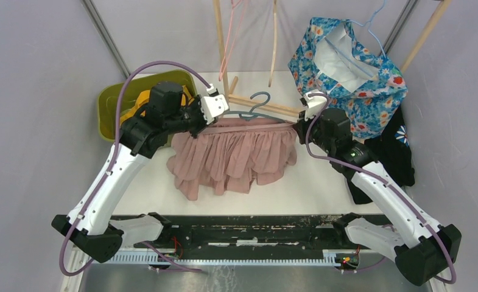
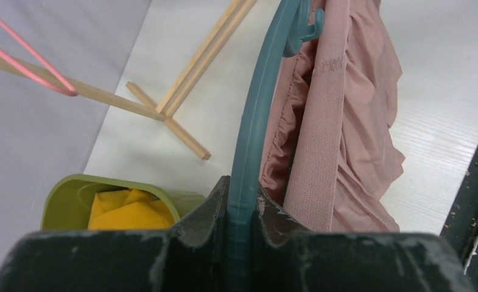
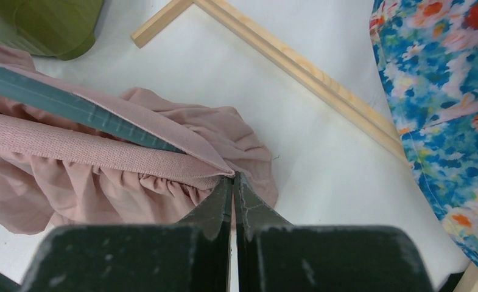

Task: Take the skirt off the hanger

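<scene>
While the skirt [image 1: 236,155] hangs above the bench [image 1: 321,185] between the two pairs of fingers, waistband [image 3: 72,149] on the hanger [image 1: 259,113], the left fingers [image 2: 219,204] are closed on the hanger's arm; the right fingers [image 3: 223,204] pinch the waistband's end, tips together.

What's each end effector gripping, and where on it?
Left end effector is shut on the teal hanger, on its arm near one end. Right end effector pinches the pink skirt at the waistband's end.
</scene>
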You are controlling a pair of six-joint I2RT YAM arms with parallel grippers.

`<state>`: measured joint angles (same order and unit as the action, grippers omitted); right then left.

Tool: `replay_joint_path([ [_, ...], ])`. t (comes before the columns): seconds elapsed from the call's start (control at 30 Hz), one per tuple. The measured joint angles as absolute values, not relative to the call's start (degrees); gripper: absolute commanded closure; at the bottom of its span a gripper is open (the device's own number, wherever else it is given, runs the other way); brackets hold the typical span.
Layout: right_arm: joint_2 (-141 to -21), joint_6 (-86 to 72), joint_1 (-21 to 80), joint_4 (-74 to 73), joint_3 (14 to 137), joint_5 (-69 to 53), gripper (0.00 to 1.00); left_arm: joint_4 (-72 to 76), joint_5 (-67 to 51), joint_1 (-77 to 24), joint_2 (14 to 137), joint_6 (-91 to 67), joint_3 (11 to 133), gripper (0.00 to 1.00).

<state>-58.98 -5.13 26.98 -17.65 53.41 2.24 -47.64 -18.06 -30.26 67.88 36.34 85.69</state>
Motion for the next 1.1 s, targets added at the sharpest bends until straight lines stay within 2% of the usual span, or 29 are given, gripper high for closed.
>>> replay_joint_path([
  [0.1,-59.35,-4.67,26.41,-18.24,54.43,2.26,0.99,-46.74,-17.37,-30.26,67.88,36.16,85.76,0.97],
  [0.27,-62.13,-3.09,22.0,-29.26,54.78,6.94,0.99,-40.05,-15.9,-28.49,66.15,33.28,86.37,0.97],
  [0.4,-62.85,-1.69,23.16,-33.58,55.11,5.69,0.99,-34.94,-17.74,-28.47,65.41,30.92,86.41,0.97],
  [0.43,-62.81,-1.02,23.51,-34.63,55.79,5.54,0.93,-34.06,-18.46,-28.47,65.49,30.46,86.41,0.97],
  [0.47,-62.7,-0.34,23.81,-35.29,56.53,5.54,0.82,-33.52,-19.16,-28.47,65.69,30.15,86.41,0.97],
  [0.5,-62.67,0.45,23.9,-35.86,57.52,5.67,0.76,-33.12,-19.81,-28.47,65.93,29.82,86.41,0.97],
  [0.6,-61.08,2.42,24.01,-37.19,61.32,6.52,0.68,-32.91,-21.21,-28.47,66.65,29.54,86.41,0.97],
  [0.87,-57.8,8.97,25.08,-41.47,75.96,4.05,0.62,-36.8,-25.76,-28.47,67.64,31.35,86.19,0.97],
  [1.1,-64.69,14.39,29.19,-46.13,88.75,-0.64,0.53,-42.04,-34.2,-28.47,67.85,36.49,82.83,0.97],
])
